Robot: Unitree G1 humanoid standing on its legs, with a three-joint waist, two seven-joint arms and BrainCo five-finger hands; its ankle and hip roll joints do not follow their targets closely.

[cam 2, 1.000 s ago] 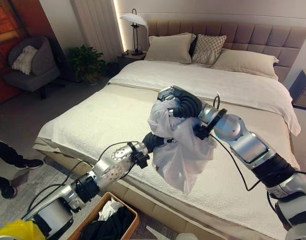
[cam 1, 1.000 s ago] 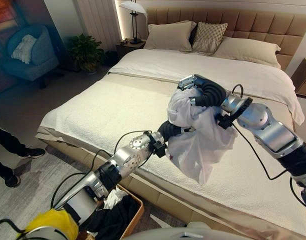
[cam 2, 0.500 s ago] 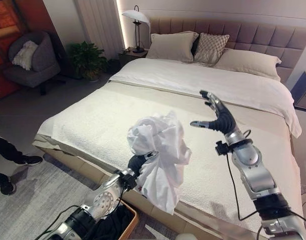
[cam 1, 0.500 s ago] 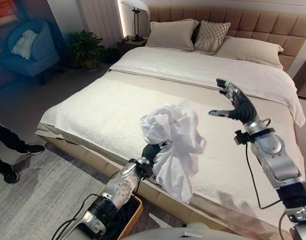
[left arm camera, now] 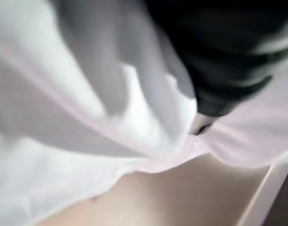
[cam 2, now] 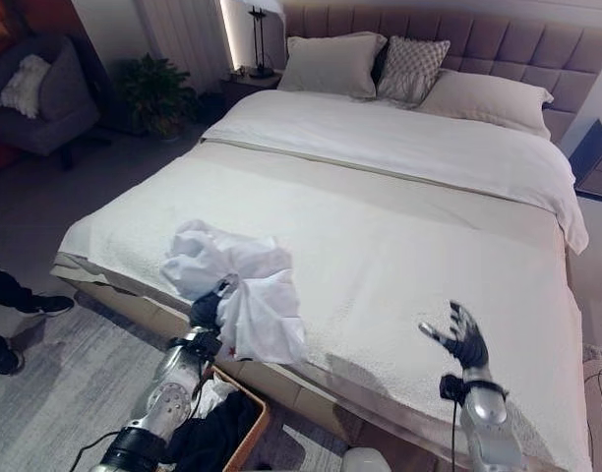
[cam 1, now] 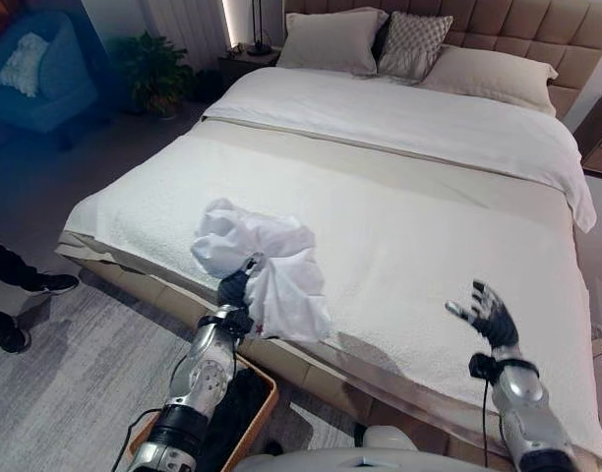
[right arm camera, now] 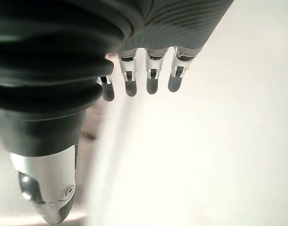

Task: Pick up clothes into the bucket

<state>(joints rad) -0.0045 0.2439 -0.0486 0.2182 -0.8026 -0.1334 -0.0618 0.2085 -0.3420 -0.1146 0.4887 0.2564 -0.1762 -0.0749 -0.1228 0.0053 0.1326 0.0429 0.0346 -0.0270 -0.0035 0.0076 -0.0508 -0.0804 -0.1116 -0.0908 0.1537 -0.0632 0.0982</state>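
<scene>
Cloth: I am holding a bunched white garment [cam 1: 267, 265] in my left hand [cam 1: 234, 289], fingers clenched into its folds, above the near edge of the bed [cam 1: 409, 226]. It is not yet over the wicker basket [cam 2: 244, 441] on the floor. My right hand [cam 2: 465, 341] is hovering over the bed's near right corner, fingers spread and empty.

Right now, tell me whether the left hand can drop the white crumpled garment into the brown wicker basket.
Probably yes: the left hand holds the white crumpled garment above the bed's edge, and the brown wicker basket sits open nearby.

Silver-grey arms; dark ribbed wrist covers; dark fingertips.
</scene>
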